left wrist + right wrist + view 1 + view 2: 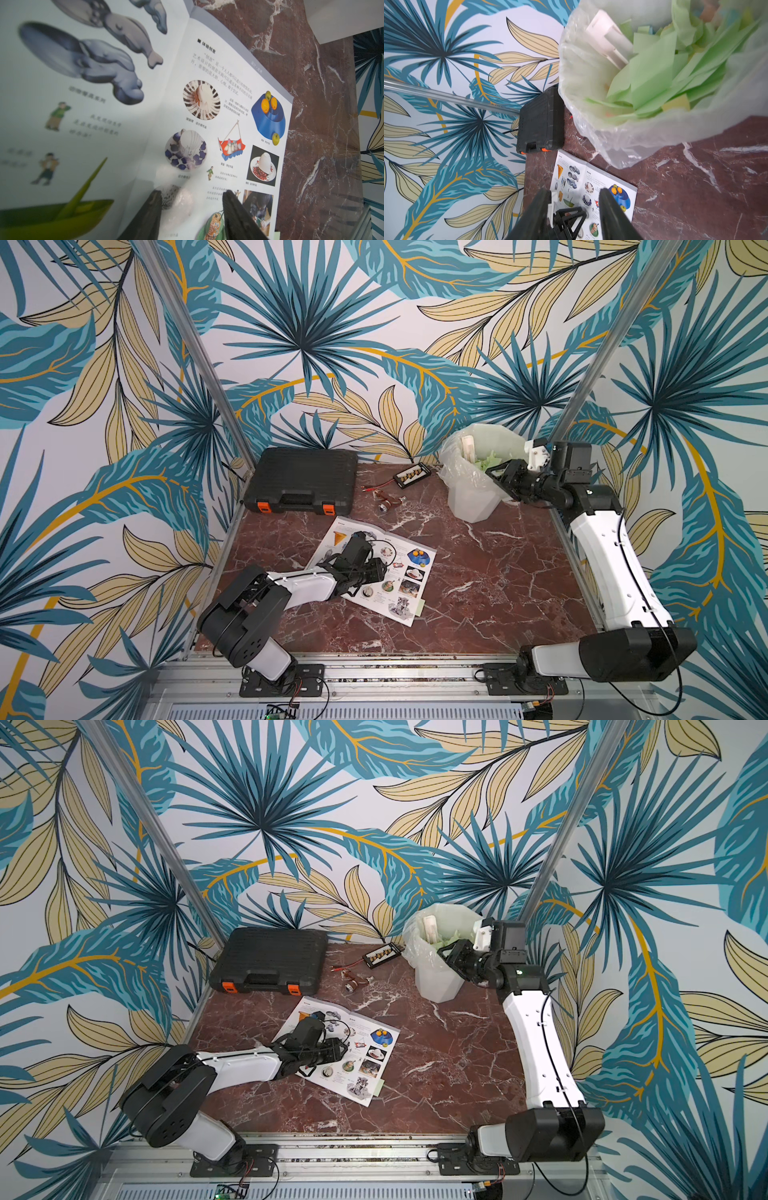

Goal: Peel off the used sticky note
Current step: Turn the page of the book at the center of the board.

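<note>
Left hand (192,193) is hovering over the open booklet (399,572) on the bench (478,585), spread apart, gripping nothing. A pale green sticky note (419,608) is poking out at the booklet's corner nearest the front edge. Right hand (574,190) is hanging by the back-right bin (473,502), apart, empty.

Booklet (178,116), right page heading: "体验创意"; photo caption: "弹钢琴 设计师作品".
</note>
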Robot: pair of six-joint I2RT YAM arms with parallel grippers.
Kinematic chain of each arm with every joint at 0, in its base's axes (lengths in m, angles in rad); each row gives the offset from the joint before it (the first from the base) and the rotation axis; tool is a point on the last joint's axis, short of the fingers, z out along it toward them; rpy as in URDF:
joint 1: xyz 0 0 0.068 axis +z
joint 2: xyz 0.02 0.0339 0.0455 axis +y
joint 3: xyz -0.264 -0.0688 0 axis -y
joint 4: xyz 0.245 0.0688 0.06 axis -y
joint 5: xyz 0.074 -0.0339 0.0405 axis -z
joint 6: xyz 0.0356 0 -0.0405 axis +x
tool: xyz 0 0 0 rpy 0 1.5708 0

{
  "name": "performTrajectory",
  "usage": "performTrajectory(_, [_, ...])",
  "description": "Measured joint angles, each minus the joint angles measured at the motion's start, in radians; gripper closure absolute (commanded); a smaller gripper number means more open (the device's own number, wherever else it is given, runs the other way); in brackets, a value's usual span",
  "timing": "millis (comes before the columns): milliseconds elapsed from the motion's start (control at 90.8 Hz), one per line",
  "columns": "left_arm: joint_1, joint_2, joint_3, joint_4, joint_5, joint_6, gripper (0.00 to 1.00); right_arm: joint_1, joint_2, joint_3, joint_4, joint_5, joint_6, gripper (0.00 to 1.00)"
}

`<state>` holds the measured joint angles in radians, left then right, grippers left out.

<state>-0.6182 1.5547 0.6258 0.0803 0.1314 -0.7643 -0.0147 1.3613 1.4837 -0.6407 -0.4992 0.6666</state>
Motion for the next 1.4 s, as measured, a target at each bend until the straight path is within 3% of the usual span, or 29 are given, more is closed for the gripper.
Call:
performTrajectory(264, [-0.016, -0.022, 0.000, -0.027, -0.001, -0.004, 0.32, 0.109, -0.141, -0.361, 0.134, -0.042, 0.063, 0.56])
performTrajectory(573, [-0.018, -0.042, -0.002, -0.056, -0.014, -0.006, 0.27, 0.365, -0.157, -0.689, 0.300, -0.023, 0.162, 0.57])
performTrajectory(958, [-0.021, -0.048, -0.005, -0.053, -0.013, -0.005, 0.22, 0.623, -0.069, -0.871, 0.546, 0.040, 0.299, 0.57])
performTrajectory(1399, [-0.021, -0.081, -0.013, -0.106, -0.019, 0.009, 0.21, 0.723, -0.036, -1.038, 0.684, 0.057, 0.394, 0.65])
